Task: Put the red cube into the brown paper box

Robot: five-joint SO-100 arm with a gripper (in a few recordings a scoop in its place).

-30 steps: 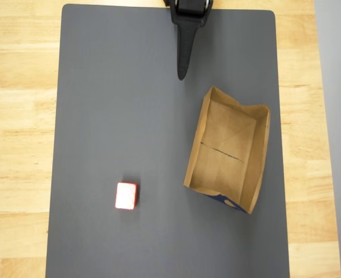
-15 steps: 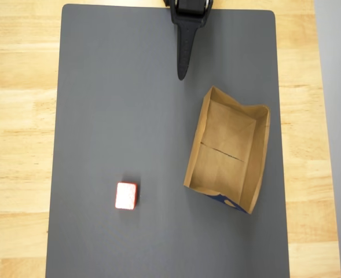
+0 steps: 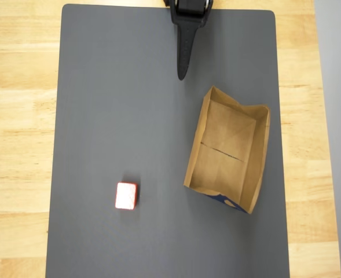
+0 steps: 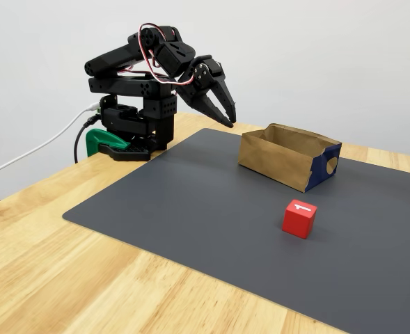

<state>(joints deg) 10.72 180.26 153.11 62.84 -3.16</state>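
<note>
Distance between the gripper (image 3: pixel 182 72) and the red cube (image 3: pixel 126 196) is what the coming move depends on. Taking the brown paper box (image 3: pixel 252 174) as the landmark: in the overhead view the gripper hangs just beyond the box's upper end, a little to the left of it, while the cube lies on the dark mat (image 3: pixel 118 87) to the left of the box's lower end, well apart from it. So, in my judgement, the gripper has to travel down the picture and slightly left, passing along the box's left wall, to come over the cube. The cube is almost square and has no real long axis; its sides run nearly parallel to the mat edges.

In the fixed view the gripper (image 4: pixel 228 118) is raised above the mat, to the left of the box (image 4: pixel 274 161), and its two fingers are pressed together or nearly so, grasping nothing. The cube (image 4: pixel 299 218) stands in front of the box, with a white "1" on its upper face.

The box is open on top and nothing is in it; only the creased paper bottom is seen. Its blue printed patch is on the end nearest the cube. The cube is not yet picked, so the task looks to be at its start.
</note>
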